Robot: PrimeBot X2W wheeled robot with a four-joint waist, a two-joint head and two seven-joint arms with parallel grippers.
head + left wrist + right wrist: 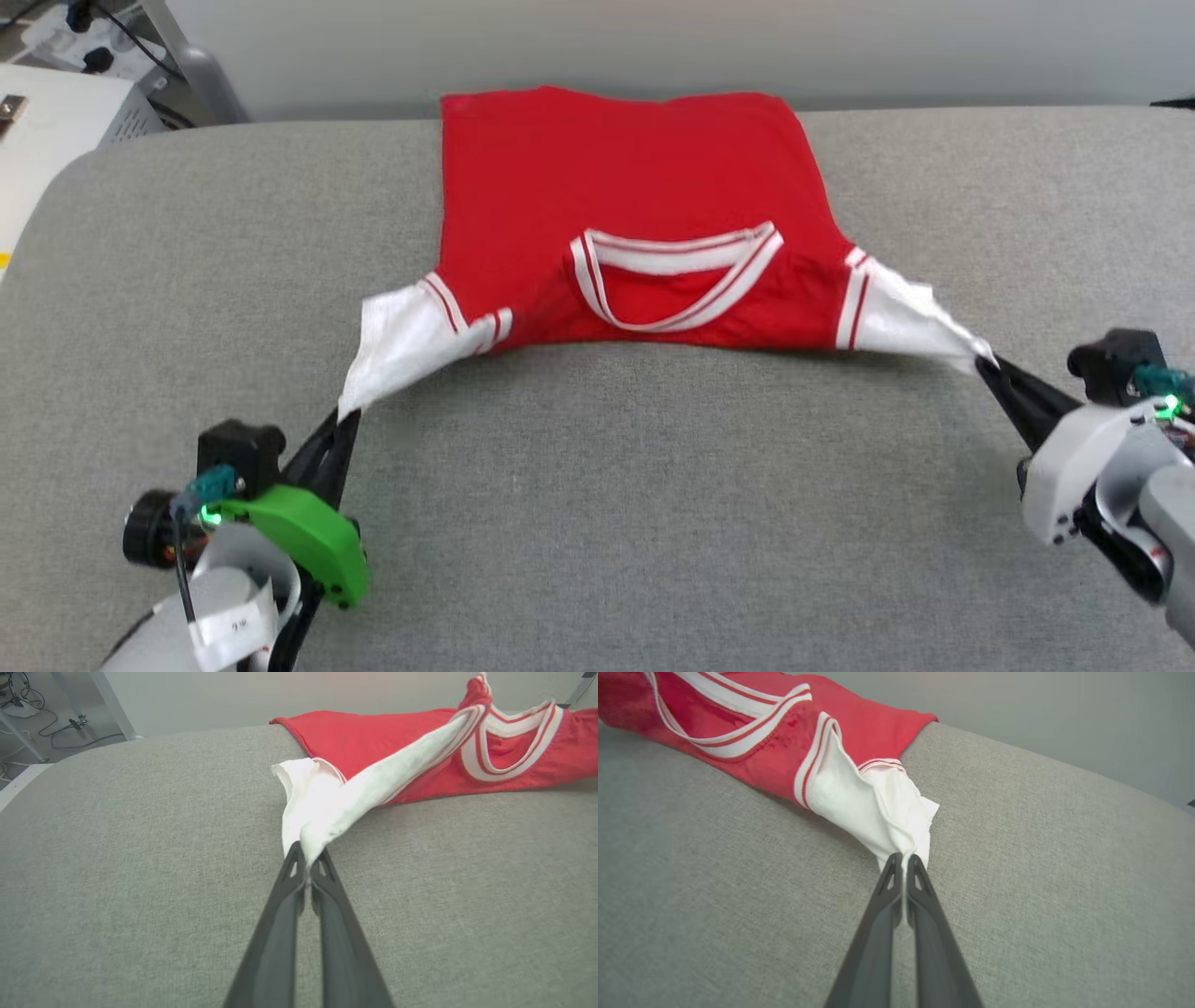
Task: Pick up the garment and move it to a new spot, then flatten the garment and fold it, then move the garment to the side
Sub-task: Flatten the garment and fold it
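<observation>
Left hand (345, 418) pinches the tip of one white sleeve of the garment (635, 177), fingers pressed together on the cloth. The right hand (986, 364) pinches the opposite sleeve tip the same way. The garment lies spread on the grey counter (597, 523), striped collar (677, 280) toward the robot, hem at the far edge, and both sleeves drawn outward.
</observation>
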